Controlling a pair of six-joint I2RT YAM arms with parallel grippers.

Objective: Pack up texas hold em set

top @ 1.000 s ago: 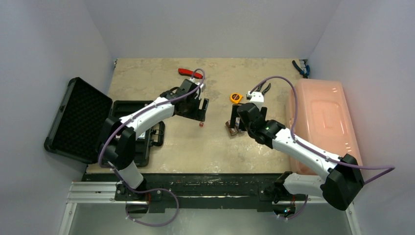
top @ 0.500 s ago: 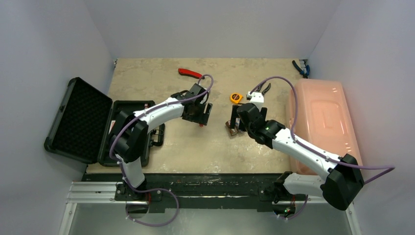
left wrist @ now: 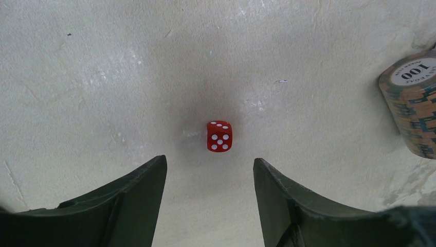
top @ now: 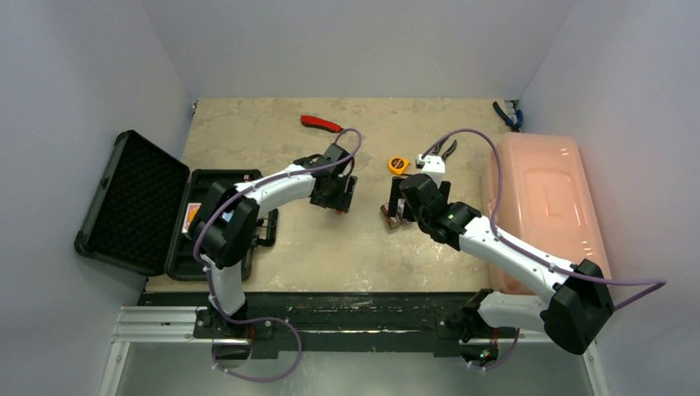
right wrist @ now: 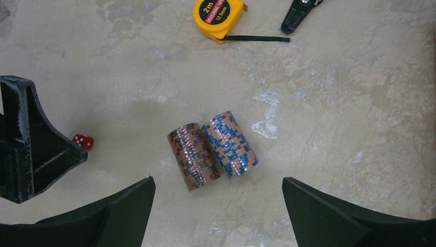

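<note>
Tabletop (left wrist: 103, 77): left hand (left wrist: 210, 163) apart, centred on red die (left wrist: 219, 137), prob. for pickup; right hand (right wrist: 218, 181) apart over chip rolls (right wrist: 212, 150) nr die.

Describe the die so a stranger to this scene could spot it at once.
Start at the middle of the tan table, where the left claw hangs open over the surface. The die lies just ahead of its fingertips, left of two chip rolls. It is the only small red cube with white pips; the rolls are striped cylinders.
</note>
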